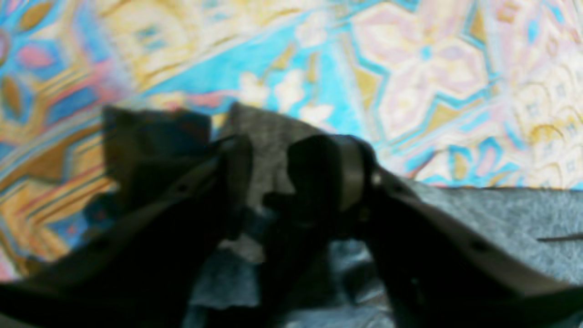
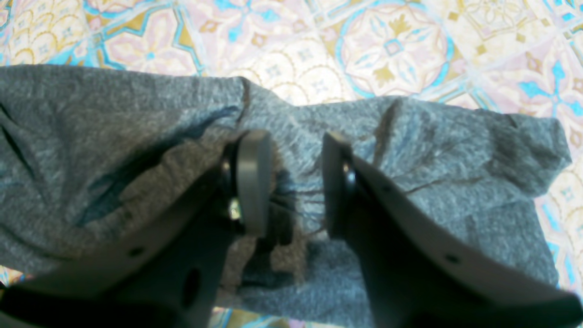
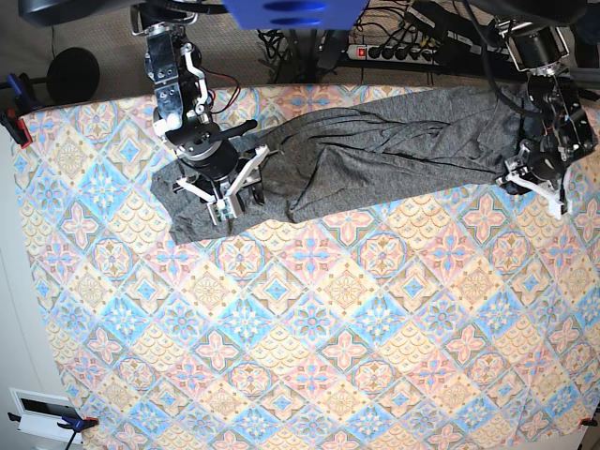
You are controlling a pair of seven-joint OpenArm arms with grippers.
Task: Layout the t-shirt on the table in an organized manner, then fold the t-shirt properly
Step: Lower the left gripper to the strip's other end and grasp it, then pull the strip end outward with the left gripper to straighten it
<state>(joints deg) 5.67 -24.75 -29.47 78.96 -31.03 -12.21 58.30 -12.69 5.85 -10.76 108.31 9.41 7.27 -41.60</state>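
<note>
- Two grippers sit low at the far side of the table point(image 3: 309, 356), and nearest to us in each wrist view are their own dark fingers.
- We see the right gripper point(image 2: 291, 182) with its two pads parted and held above the t-shirt point(image 2: 136, 150); grey knit shows in the gap between them, bunched into small creases, yet no fold is caught or pressed down.
- We see the left gripper point(image 1: 268, 177) in a blurred picture (dark against the bright cloth): a flap of grey fabric stands up between its fingertips, and the two tips lie close on either side of it, yet we cannot tell whether it pinches the shirt's edge.
- Beyond the left fingers the shirt point(image 1: 501, 218) lies flat towards the right of that view, and past its edge the patterned tablecloth point(image 1: 410, 68) shows blue, pink and cream.
- Beyond the right fingers the grey cloth ends in a wavy edge, with tiled medallions behind it.
- From the base view we find the t-shirt point(image 3: 375, 155) stretched as a long, wrinkled band across the far part of the table, close to its back edge, running from one arm to the other.
- The right gripper point(image 3: 228, 202) hovers above the band's wider end at that view's left; the left gripper point(image 3: 534, 178) is above the narrow end at its right.
- Farthest back, behind the table's edge, lie black cables and a power strip point(image 3: 403, 49).
</note>
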